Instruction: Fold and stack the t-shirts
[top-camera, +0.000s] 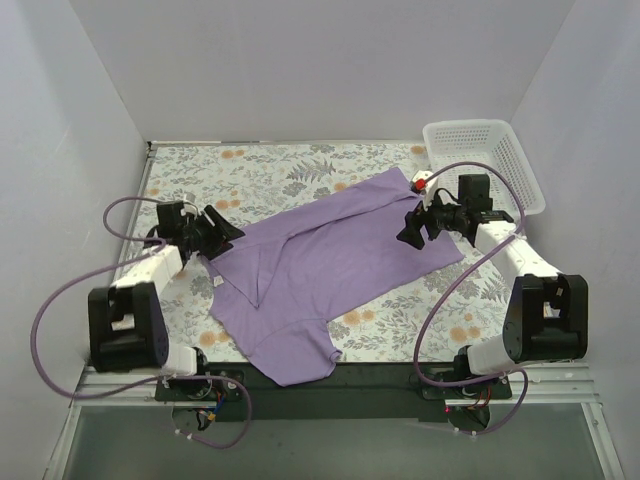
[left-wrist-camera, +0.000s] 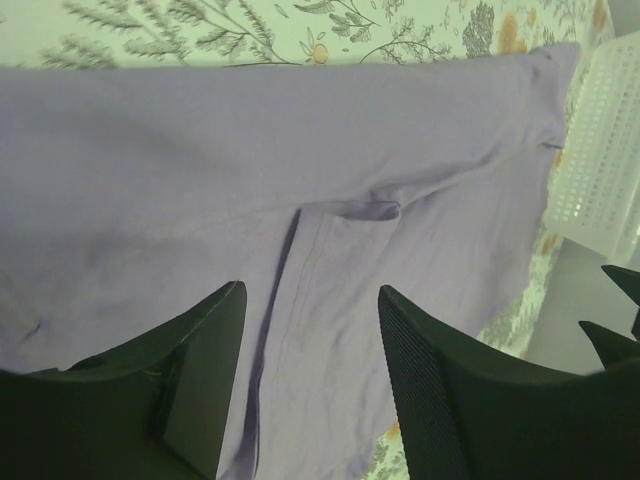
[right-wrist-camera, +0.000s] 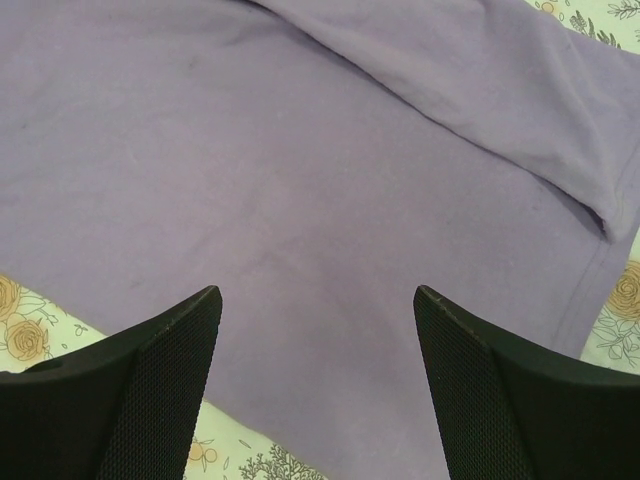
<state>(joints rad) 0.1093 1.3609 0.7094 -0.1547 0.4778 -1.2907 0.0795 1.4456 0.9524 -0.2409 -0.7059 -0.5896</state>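
Left fingers (top-camera: 225, 232) are standing apart, released and gripping nothing. In the left wrist view the left fingers (left-wrist-camera: 215, 330) are hovering over purple cloth, with a long crease running away from the gap between them. Right fingers (top-camera: 410, 235) are also spread wide and holding nothing. In the right wrist view the right fingers (right-wrist-camera: 170, 350) are framing flat cloth.

T-shirt (top-camera: 330, 265) is lying on the desk (top-camera: 270, 165) between the two sets of fingers, slanting from near the left fingers' side up toward the right fingers. Its left edge is sitting just beside the left fingertips and its right edge is passing just right of the right ones. One flap is lying folded over the body, and a sleeve is poking out at the near edge.

T-shirt hem (right-wrist-camera: 600, 260) is running just right of the right fingers, with floral desk showing past it.

White lattice basket (top-camera: 485, 155) is sitting beyond the right fingers, at the far corner, apart from the shirt. It is also showing at the right edge of the left wrist view (left-wrist-camera: 600, 150).
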